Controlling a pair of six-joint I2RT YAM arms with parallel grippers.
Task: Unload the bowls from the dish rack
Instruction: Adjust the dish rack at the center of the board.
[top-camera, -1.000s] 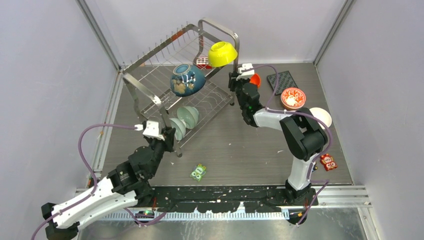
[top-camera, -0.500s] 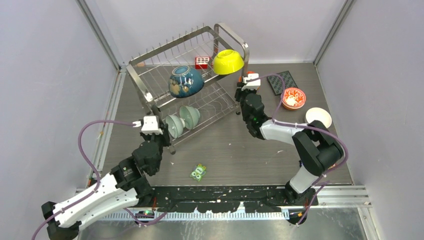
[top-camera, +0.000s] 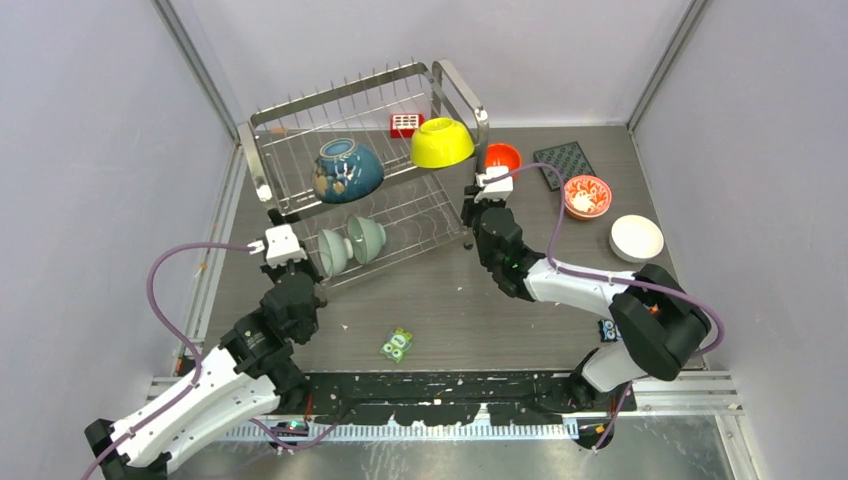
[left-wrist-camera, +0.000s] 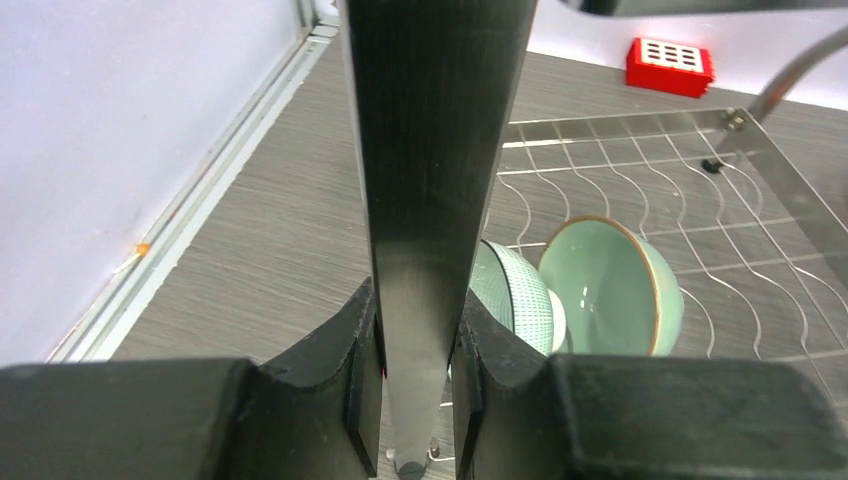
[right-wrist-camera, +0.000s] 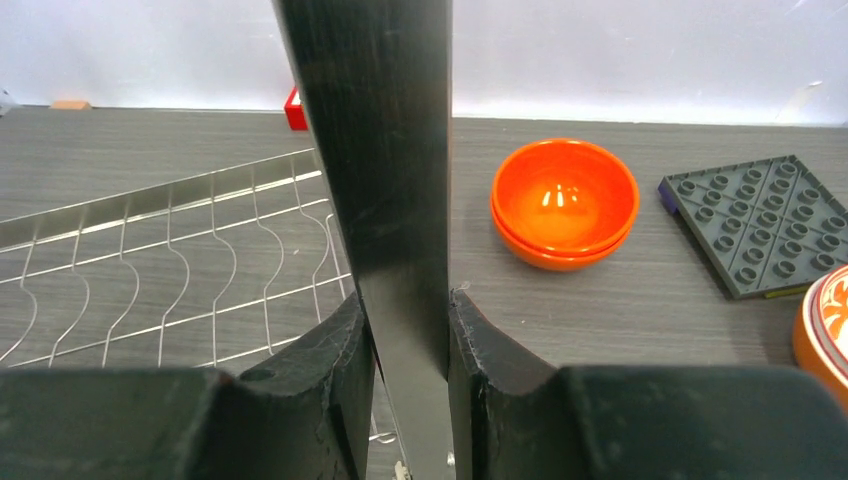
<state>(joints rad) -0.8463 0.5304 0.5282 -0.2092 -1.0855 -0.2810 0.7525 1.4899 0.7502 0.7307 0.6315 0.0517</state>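
- One big load sets the terms: the dish rack (top-camera: 400, 200) stands at the back left of the table (top-camera: 450, 300) with four bowls aboard, so any shift should move both ends together and stay low and flat
- Both arms hold it by the frame: the left gripper (left-wrist-camera: 415, 380) pinches a steel leg at the near left corner, pads pressed to either side, and the right gripper (right-wrist-camera: 410, 370) is clamped the same way on a leg at the right end; whether the feet touch the table I cannot tell
- Largest of the cargo, the dark teal-blue bowl (top-camera: 347, 170) lies tilted on the upper tier and looks likeliest to roll, so go slowly
- Next, the yellow-green bowl (top-camera: 442, 142) sits at the right end of that tier, close above the right arm; a jolt could tip it off
- Smaller, the pale green bowls (top-camera: 350, 245) stand on edge side by side in the lower tier, near the left gripper, a sensible first pick once the rack is settled
- Orange bowl (top-camera: 502, 157), flowered bowl (top-camera: 586, 195) and white bowl (top-camera: 636, 238) lie on the table to the right, apart from the rack; steer clear of them
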